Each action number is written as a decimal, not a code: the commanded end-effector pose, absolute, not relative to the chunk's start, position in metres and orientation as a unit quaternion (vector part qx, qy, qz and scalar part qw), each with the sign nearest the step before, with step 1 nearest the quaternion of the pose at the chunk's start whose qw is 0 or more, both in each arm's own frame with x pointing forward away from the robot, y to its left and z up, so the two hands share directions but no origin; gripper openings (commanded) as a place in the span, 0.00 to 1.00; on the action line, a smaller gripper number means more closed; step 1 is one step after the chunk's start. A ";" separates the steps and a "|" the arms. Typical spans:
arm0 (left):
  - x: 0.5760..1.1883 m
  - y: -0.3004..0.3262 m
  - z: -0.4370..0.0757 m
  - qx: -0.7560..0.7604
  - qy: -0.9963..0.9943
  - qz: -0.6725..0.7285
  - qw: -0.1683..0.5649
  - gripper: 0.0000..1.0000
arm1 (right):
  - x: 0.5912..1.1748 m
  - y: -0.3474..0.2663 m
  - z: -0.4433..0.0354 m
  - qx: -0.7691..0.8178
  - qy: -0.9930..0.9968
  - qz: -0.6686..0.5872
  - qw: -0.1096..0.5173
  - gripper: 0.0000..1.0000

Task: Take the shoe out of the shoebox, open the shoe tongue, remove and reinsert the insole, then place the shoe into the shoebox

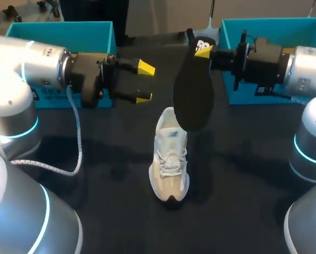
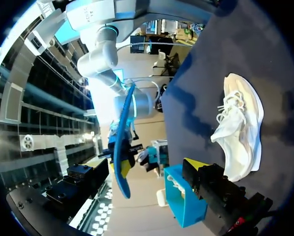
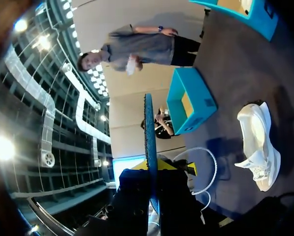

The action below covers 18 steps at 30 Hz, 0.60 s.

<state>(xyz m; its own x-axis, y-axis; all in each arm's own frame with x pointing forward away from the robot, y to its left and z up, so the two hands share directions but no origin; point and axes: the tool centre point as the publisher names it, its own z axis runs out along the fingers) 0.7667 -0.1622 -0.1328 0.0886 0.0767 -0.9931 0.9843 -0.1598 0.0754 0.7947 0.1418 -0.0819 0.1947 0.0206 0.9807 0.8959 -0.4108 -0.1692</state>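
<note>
A white sneaker (image 1: 170, 164) stands upright on the dark table's middle, toe toward the near edge. My right gripper (image 1: 204, 48) is shut on the top end of a black insole (image 1: 193, 90), which hangs down just above the shoe's heel. In the right wrist view the insole (image 3: 149, 142) shows edge-on between the fingers, with the sneaker (image 3: 259, 142) lying off to one side. My left gripper (image 1: 145, 82) hovers open and empty, left of the insole and apart from it. The left wrist view shows the sneaker (image 2: 240, 130) and the insole (image 2: 121, 147) ahead.
Two open teal shoeboxes stand at the back, one at the left (image 1: 62, 37) behind my left arm and one at the right (image 1: 237, 32) behind my right arm. A white cable (image 1: 75, 143) droops from the left arm onto the table.
</note>
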 end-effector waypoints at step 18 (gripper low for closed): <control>0.752 -0.178 -0.130 0.544 0.424 -0.524 0.499 1.00 | 0.820 0.192 -0.124 -0.681 -0.362 -0.446 0.454 0.00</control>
